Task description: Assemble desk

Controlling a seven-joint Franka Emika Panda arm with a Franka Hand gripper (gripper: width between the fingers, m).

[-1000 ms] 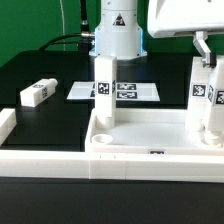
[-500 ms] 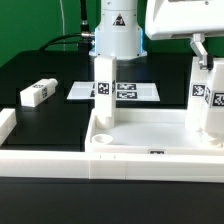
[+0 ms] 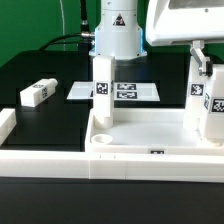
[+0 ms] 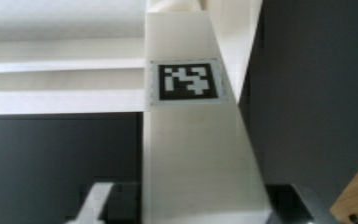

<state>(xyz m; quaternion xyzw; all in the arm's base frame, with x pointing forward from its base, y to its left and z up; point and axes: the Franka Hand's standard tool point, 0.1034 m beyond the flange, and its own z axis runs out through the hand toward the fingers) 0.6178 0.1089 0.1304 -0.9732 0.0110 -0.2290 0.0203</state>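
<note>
Fingers (image 3: 201, 52) of your gripper (image 3: 207, 62) are clamped on an upright leg (image 3: 205, 105). Its lower end sits at the near corner of the desk top (image 3: 150, 128), on the exterior view's right. A second leg (image 3: 103, 95) stands upright at the far corner on the exterior view's left. A third leg (image 3: 35, 93) lies on the black table (image 3: 60, 70), well apart from the desk top.

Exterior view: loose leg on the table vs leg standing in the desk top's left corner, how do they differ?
Pose: the loose leg lies on its side; the standing leg is upright. Place: the loose leg rests on the black table, apart from the desk top; the standing leg stands in the desk top's corner. Shared: both white, square, tagged; the gripper holds neither, only a third leg.
</note>
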